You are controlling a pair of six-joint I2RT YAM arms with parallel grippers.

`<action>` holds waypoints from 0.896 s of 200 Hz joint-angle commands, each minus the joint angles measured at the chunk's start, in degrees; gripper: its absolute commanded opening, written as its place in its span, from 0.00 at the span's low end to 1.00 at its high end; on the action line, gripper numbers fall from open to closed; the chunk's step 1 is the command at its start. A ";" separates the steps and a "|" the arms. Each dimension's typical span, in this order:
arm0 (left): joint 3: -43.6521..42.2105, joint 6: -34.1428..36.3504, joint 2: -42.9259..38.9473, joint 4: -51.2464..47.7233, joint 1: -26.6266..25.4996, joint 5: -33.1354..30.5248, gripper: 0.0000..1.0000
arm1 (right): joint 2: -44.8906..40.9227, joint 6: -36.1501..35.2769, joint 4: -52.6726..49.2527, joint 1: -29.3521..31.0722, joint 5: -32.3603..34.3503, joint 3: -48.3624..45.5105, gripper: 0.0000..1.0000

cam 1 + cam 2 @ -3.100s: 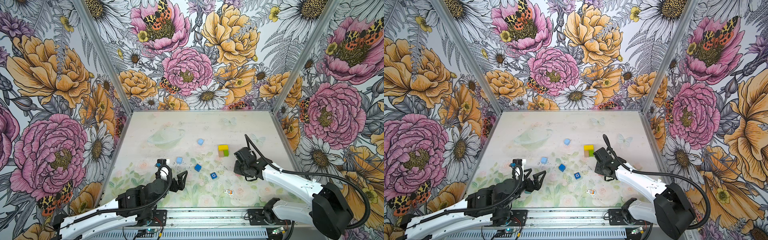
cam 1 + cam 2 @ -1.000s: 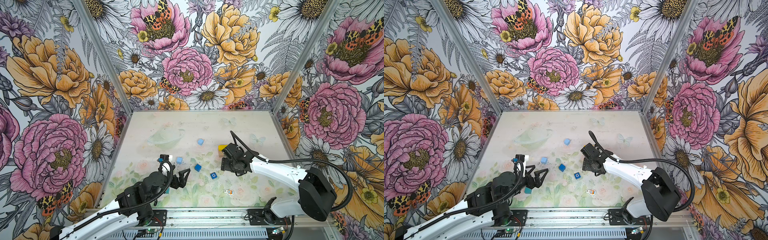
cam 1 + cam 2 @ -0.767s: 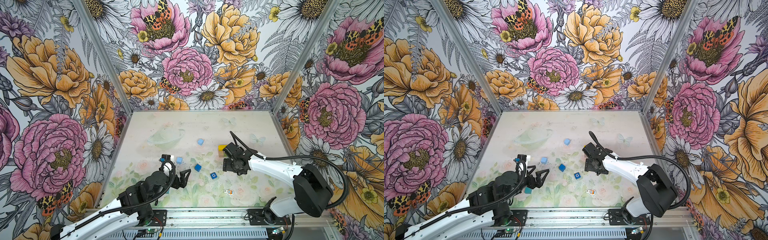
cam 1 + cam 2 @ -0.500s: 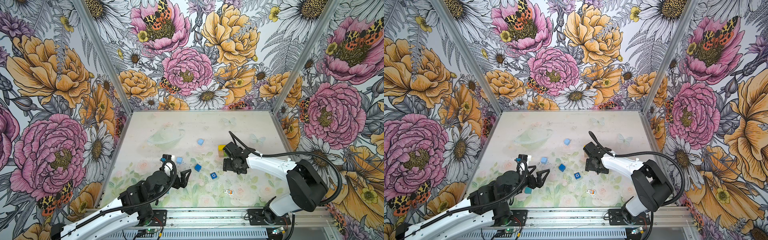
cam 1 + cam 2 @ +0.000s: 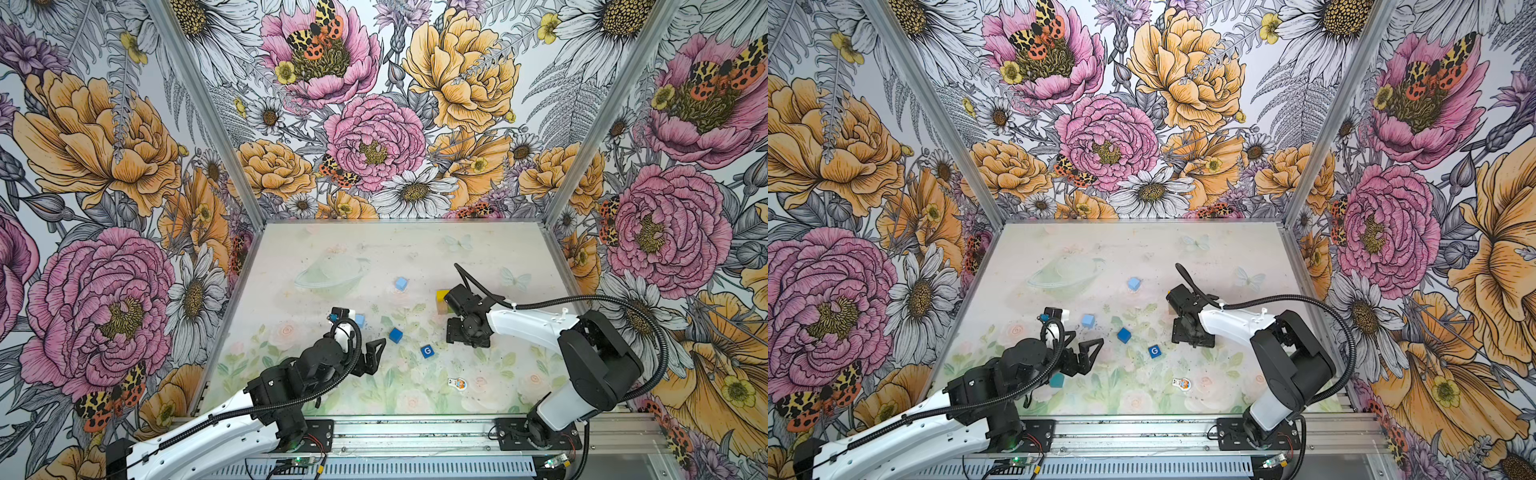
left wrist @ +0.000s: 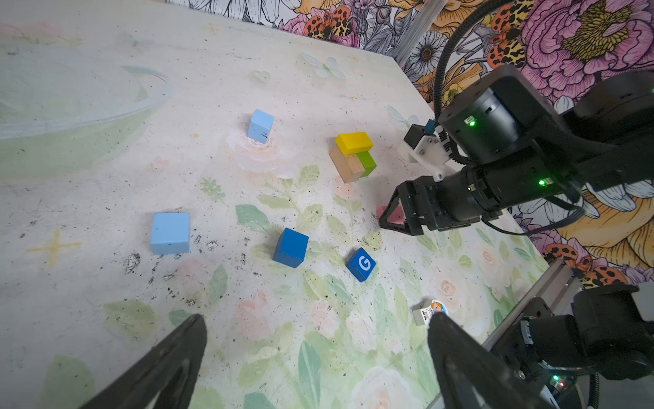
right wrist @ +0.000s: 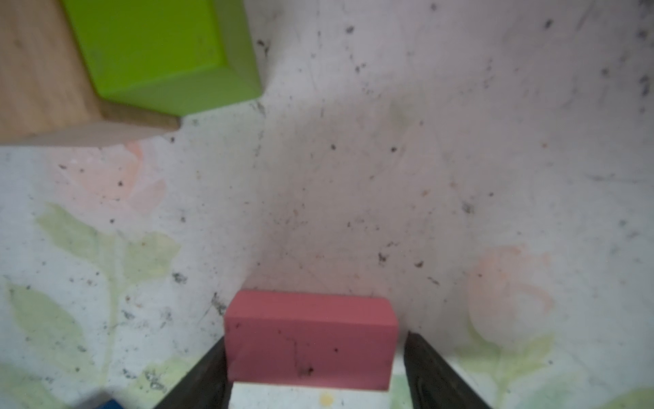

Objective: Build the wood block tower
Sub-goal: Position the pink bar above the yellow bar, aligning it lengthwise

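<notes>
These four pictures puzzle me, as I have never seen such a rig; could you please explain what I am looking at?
Two robot arms stand at the near edge of a table. Both top views look down from one overhead camera pair; the other two pictures come from a camera on each arm's wrist. Each arm ends in a two-fingered gripper. The left gripper hangs open and empty. The right gripper has its jaws either side of a pink block; a sliver of gap shows on one side, so it is not clamped. Loose on the table: two light blue cubes, a dark blue cube, a G cube, a teal cube and a cartoon piece. A yellow block rests on a wood block and a green block.
</notes>
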 commanded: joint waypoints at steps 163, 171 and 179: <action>1.74 2.81 -0.04 1.12 2.14 1.34 0.99 | 1.86 -6.60 -3.99 -0.84 0.11 13.15 0.47; 1.76 2.94 0.10 1.19 2.37 1.37 0.99 | 2.69 -7.11 -4.34 -0.95 0.21 14.34 0.47; 1.85 2.95 0.24 1.24 2.59 1.53 0.99 | 3.55 -7.60 -4.63 -0.95 0.19 15.46 0.47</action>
